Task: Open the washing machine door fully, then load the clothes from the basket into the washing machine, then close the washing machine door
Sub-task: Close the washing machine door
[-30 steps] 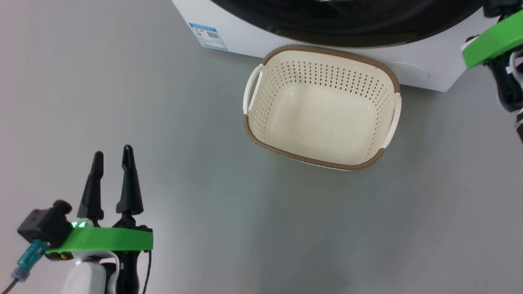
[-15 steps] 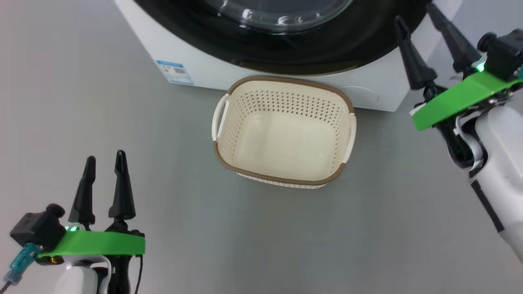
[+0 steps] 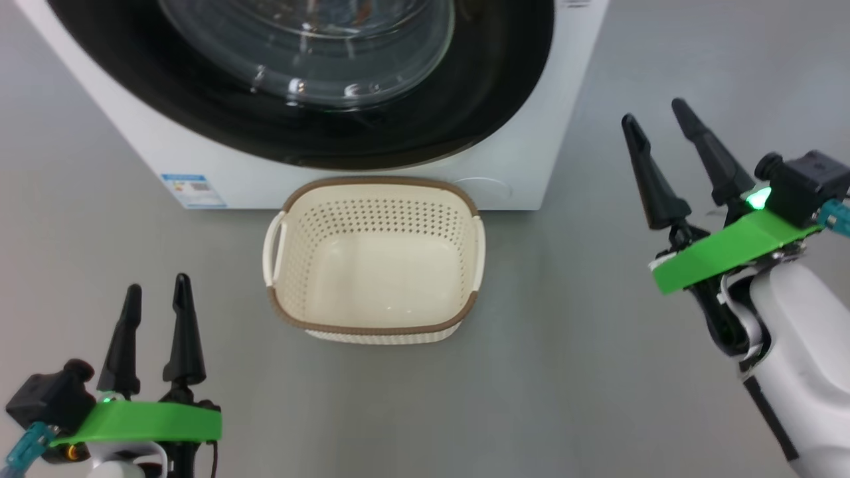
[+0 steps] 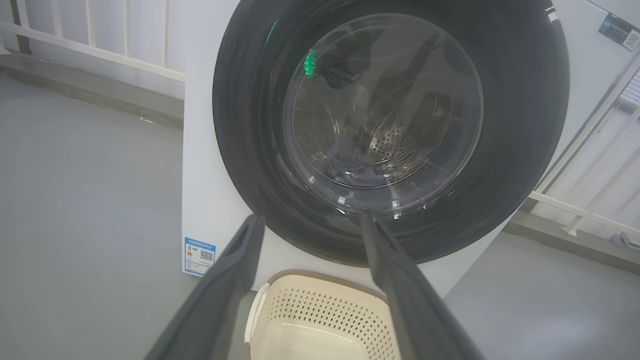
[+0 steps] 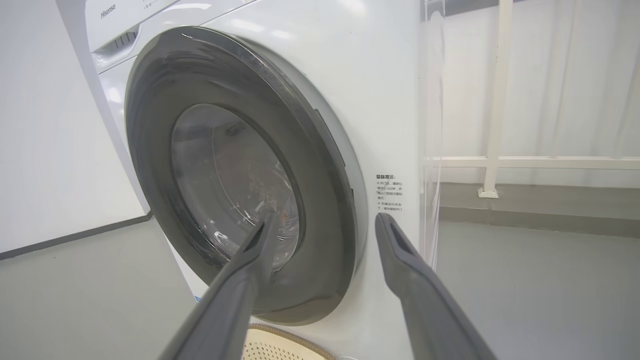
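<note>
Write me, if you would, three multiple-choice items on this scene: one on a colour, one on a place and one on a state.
1. What colour is the rim of the basket?
A) green B) brown C) blue
2. Where do the clothes lie?
A) in the basket B) behind the glass of the washing machine door C) draped over that door's top
3. How is the right gripper?
A) open, holding nothing B) shut on the clothes C) shut on a basket handle

Answers: 1 B, a brown woven-look band rings the cream wall. 2 B, blue fabric shows through the glass and the basket is empty. 3 A, its jaws stand apart in the air.
</note>
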You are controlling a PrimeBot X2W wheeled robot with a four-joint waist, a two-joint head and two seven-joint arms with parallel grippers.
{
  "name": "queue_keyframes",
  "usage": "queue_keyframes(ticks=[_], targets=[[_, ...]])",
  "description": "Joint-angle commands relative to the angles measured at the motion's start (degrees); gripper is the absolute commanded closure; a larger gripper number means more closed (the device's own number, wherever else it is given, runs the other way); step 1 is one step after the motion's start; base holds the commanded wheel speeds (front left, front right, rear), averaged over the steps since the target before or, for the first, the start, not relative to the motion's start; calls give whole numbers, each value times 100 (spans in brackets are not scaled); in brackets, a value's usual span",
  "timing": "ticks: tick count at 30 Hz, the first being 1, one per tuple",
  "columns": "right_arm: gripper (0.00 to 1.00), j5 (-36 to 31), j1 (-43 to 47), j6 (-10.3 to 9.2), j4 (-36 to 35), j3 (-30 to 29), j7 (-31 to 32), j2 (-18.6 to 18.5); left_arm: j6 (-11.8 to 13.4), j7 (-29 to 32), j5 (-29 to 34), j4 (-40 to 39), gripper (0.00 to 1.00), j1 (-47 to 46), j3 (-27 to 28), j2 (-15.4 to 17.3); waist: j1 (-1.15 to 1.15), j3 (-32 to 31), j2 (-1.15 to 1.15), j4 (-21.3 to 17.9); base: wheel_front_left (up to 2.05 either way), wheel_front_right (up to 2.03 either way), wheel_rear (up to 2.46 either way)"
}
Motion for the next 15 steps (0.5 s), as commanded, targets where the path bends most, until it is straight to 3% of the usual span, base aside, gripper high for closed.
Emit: queue_keyframes(ticks=[1,8,15], targets=[[0,-88,196,-15,-197,-6,-45,68,-20,-37,102,-119,0,48,221,166,0,-298,0,-414,0,0,0],[0,-249,795,-15,-464,-184,-45,170,-14,-37,164,-199,0,197,266,169,0,-458,0,-775,0,0,0],[0,-346,1360,-15,-656,-491,-45,255,22,-37,191,-273,0,312,231,149,0,-570,0,-899,0,0,0]])
